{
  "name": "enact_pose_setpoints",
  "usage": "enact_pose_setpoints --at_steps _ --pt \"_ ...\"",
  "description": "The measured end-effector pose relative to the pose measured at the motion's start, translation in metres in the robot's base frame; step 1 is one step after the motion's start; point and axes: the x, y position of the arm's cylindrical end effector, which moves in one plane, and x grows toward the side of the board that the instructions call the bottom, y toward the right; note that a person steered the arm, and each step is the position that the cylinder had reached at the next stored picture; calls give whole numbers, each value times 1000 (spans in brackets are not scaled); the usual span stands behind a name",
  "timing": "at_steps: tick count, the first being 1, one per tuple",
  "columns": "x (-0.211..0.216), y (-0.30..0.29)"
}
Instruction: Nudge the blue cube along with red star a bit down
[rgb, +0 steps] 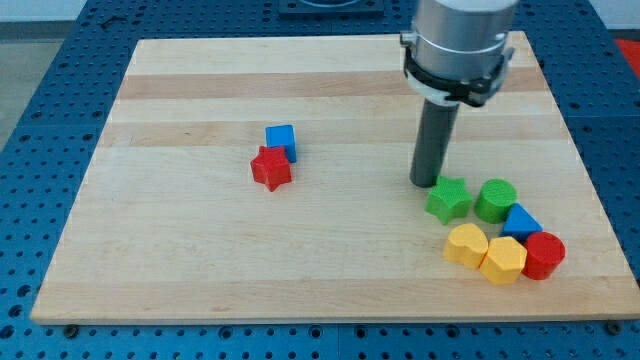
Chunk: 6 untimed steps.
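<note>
The blue cube (281, 141) sits left of the board's middle. The red star (270, 168) touches it just below and slightly to the view's left. My tip (425, 183) rests on the board well to the view's right of both, about a quarter of the board's width away. It stands just above and left of the green star (448, 200).
A cluster lies at the view's lower right: a green star, a green cylinder (494, 200), a blue triangular block (520, 221), a red block (543, 254), a yellow heart-like block (465, 244) and a yellow hexagon (503, 260). The wooden board (180, 270) lies on a blue pegboard table.
</note>
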Motion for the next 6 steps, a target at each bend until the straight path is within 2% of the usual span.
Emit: enact_pose_setpoints --at_steps 2,3,4,5,6 --pt "13 8" --pt "-24 -22" --pt "-77 -65" --pt "-93 -132" --pt "-90 -192"
